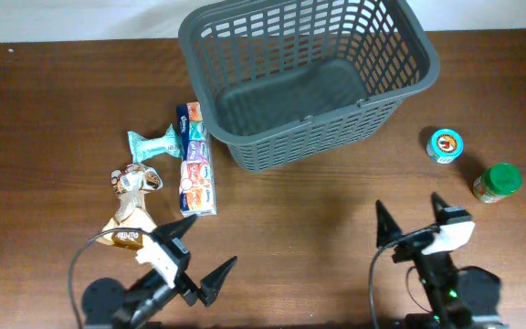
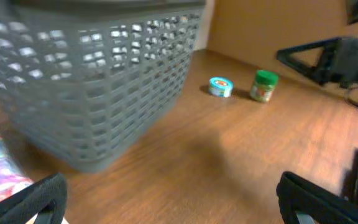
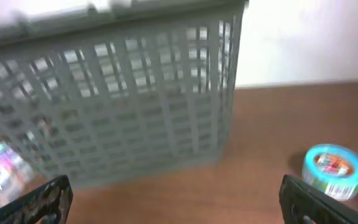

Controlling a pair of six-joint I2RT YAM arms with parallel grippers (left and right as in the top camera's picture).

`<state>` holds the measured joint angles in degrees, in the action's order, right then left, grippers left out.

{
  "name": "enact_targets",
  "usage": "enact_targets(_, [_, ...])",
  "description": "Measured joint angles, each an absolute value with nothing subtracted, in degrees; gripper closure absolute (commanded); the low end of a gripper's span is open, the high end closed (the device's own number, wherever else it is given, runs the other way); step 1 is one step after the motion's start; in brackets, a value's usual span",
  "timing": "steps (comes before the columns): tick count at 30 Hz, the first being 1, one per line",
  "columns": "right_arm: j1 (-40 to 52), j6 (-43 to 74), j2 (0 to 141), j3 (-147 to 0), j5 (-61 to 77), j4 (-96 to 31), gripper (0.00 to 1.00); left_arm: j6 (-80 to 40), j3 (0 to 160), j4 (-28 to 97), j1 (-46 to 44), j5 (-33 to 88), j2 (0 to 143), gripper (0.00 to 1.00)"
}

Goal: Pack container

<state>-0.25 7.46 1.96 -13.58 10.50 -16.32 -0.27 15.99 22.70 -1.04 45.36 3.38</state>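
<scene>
The basket (image 1: 309, 142) stands upright at the far middle of the worktop (image 1: 318, 210), mouth up and nothing in it. We judge it light for its bulk. It is a moulded plastic shell, stiff enough to keep its shape, though the slotted walls would likely flex a little under a pinch. Being light on smooth wood, it may slide or turn if we bump it while dropping things in. If we must shift or steady it, the rolled rim is the place to hold, one finger inside and one outside. The lattice below would also let a fingertip hook through.

Both left jaws and right jaws stand wide open near the front edge, holding nothing and touching nothing.

The tissue packs (image 1: 196, 160) lie just beside the basket's near-left corner. A teal packet (image 1: 153, 143) and a brown bag (image 1: 131, 196) lie farther left. The tub (image 1: 445, 144) and the jar (image 1: 498, 182) sit to the right, apart from the basket.
</scene>
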Motion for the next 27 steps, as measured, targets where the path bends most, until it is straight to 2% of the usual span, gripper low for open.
enact_targets(6, [-0.21, 5.06, 12.84, -36.21, 5.37, -32.80, 0.01, -0.23, 37.34, 40.64, -1.04, 32.12, 13.78, 0.01])
enact_targets(9, [-0.21, 4.27, 21.47, -47.57, 5.50, -42.83, 0.01, -0.27, 42.04, 41.87, -1.02, 28.53, 18.11, 0.01])
enact_targets(14, [-0.21, 3.92, 32.34, -60.77, 10.74, -55.07, 0.01, -0.30, 42.65, 42.68, -0.97, 29.50, 21.06, 0.01])
enact_targets(20, [-0.21, 3.84, 38.22, -65.41, 12.97, -58.41, 0.01, -3.14, 43.31, 43.70, -0.97, 30.09, 21.50, 0.00])
enact_targets(23, [-0.21, 3.70, 43.16, -71.40, 13.26, -60.82, 0.01, -4.80, 46.96, 48.80, -0.97, 30.17, 23.05, 0.01])
enact_targets(27, [-0.21, 0.91, 55.00, -88.51, 13.52, -68.25, 0.01, -5.67, 54.04, 57.54, -0.97, 30.15, 26.15, 0.01])
